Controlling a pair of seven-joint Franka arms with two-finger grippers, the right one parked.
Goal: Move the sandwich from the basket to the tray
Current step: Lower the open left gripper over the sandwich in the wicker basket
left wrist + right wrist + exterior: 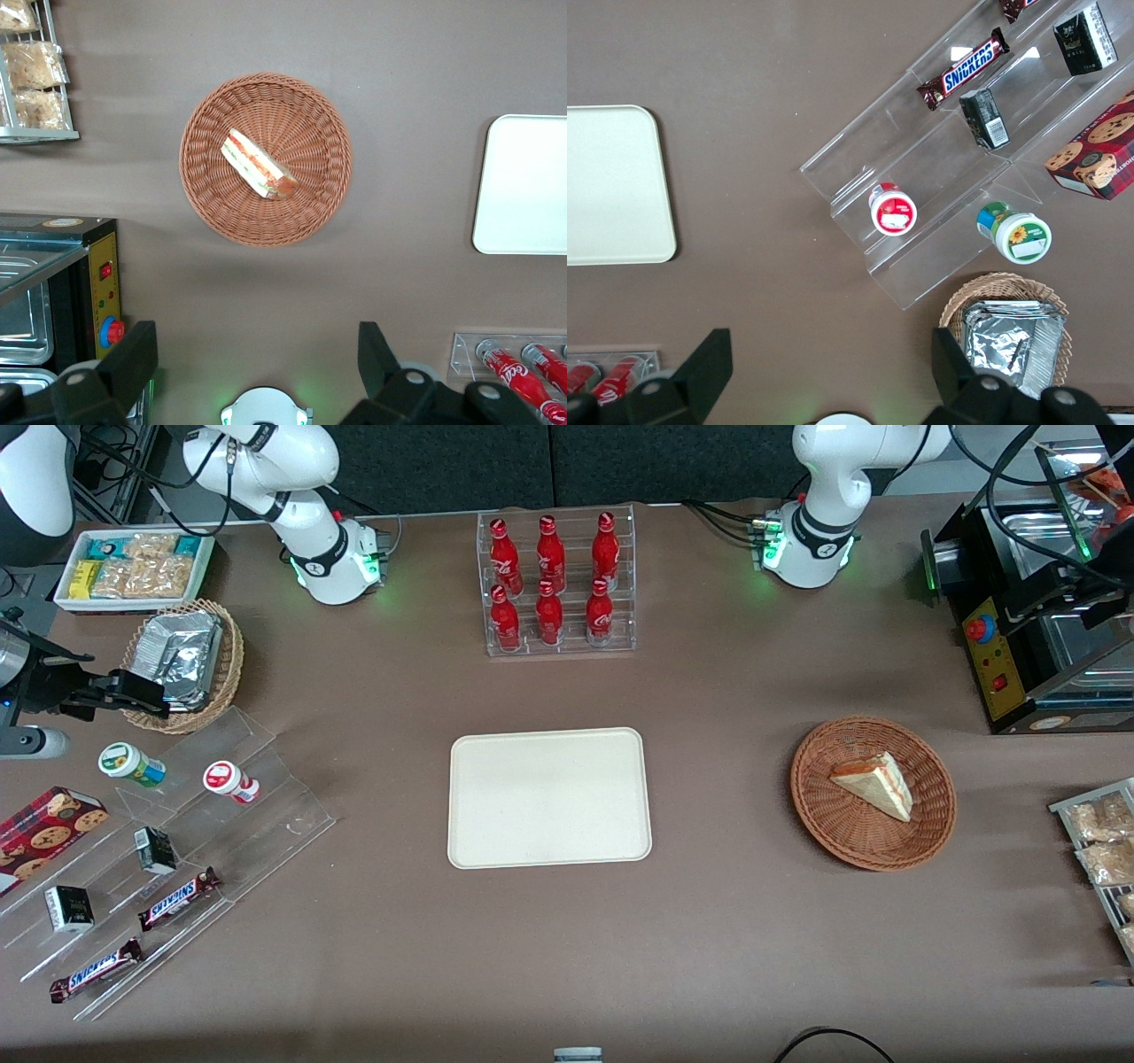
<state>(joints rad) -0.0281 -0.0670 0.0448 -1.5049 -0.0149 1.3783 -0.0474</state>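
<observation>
Sandwich [873,783] lies in the basket [833,828], untouched, its filling stripe along the cut edge; nothing of the task looks done yet. Going from the parked arm's end of the surface across the front view: the tray [549,797] sits bare near the middle of the surface, closer to the front camera than the rack of red bottles [556,583]; the basket rests well apart from it, toward the working arm's end, just short of the black machine [1019,646] at that edge.

The gripper [257,363] hangs high above the surface between the basket and the arm's base, its jaws spread wide and grasping nothing. The wrist view looks straight down on the basket, but the arm must still move across to it before a descent, though its height is hard to judge.

Left to do: move over the basket, descend, grasp the wedge, lift, carry it to the tray, release.
</observation>
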